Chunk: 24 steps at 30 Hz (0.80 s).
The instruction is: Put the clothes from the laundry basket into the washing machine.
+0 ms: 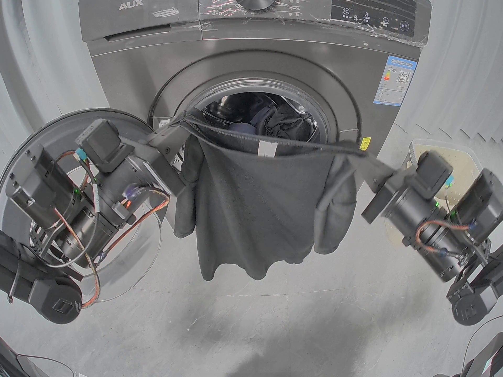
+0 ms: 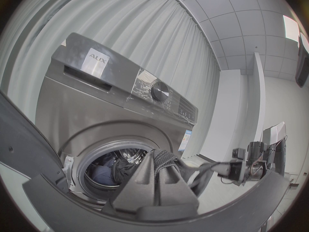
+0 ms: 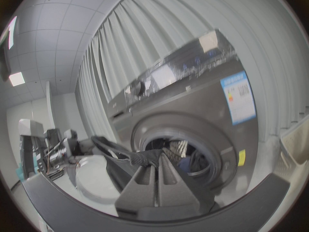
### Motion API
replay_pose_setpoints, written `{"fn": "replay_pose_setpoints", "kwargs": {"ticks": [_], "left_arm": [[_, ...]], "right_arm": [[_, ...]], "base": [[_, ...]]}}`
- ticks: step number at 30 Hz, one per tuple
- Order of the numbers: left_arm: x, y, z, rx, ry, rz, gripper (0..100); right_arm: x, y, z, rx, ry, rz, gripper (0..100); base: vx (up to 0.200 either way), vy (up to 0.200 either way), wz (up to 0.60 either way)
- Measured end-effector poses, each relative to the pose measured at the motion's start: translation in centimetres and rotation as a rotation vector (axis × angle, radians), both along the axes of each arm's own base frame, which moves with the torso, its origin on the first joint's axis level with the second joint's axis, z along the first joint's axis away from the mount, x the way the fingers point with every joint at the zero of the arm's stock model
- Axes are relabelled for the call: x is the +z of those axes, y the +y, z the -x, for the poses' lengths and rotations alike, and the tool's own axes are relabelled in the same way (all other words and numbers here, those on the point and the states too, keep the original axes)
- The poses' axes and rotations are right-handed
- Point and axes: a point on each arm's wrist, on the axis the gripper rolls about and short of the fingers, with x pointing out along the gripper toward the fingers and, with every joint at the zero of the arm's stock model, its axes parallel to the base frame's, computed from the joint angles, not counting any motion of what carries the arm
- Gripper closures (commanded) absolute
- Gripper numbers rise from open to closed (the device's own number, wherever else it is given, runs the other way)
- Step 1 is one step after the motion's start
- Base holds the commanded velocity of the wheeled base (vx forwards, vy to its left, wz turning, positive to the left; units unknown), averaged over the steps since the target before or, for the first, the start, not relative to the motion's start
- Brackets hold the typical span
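Observation:
A dark grey garment (image 1: 262,200) hangs stretched between my two grippers in front of the washing machine (image 1: 251,53). My left gripper (image 1: 178,126) is shut on its left top corner, my right gripper (image 1: 367,158) on its right top corner. The top hem runs taut across the lower edge of the drum opening (image 1: 262,116), where dark clothes lie inside. In the left wrist view the left gripper (image 2: 156,165) pinches dark fabric (image 2: 164,158). In the right wrist view the right gripper (image 3: 157,160) grips the garment (image 3: 141,158). The laundry basket (image 1: 456,163) stands at the right behind my right arm.
The round machine door (image 1: 78,132) stands swung open at the left, behind my left arm. Grey floor (image 1: 262,320) spreads in front of the machine. Pale curtains (image 1: 461,79) hang behind and beside it.

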Motion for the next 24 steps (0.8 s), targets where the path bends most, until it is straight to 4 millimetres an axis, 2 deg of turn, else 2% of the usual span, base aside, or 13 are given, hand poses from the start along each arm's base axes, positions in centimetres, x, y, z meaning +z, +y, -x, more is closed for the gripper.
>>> {"fn": "replay_pose_setpoints", "kwargs": {"ticks": [7,8,13,19,24], "left_arm": [[-1.0,-1.2,-0.7,-0.02,0.011,-0.006,100],[-1.0,-1.3,-0.7,-0.022,0.011,-0.005,100],[-1.2,-1.8,-0.9,-0.032,0.011,-0.004,100],[-1.1,-1.9,-1.0,-0.035,0.007,-0.002,100],[-0.8,-2.1,-0.9,-0.041,-0.001,0.004,100]], "right_arm": [[-5.1,2.2,0.4,0.085,0.169,0.107,100],[-5.8,2.5,0.6,0.099,0.193,0.125,0],[-8.3,3.9,1.8,0.16,0.268,0.192,0],[-10.8,3.8,2.8,0.186,0.35,0.279,0],[-11.9,4.0,2.7,0.185,0.375,0.312,0]], "base": [[0.0,0.0,0.0],[0.0,0.0,0.0],[0.0,0.0,0.0],[0.0,0.0,0.0],[0.0,0.0,0.0]]}}
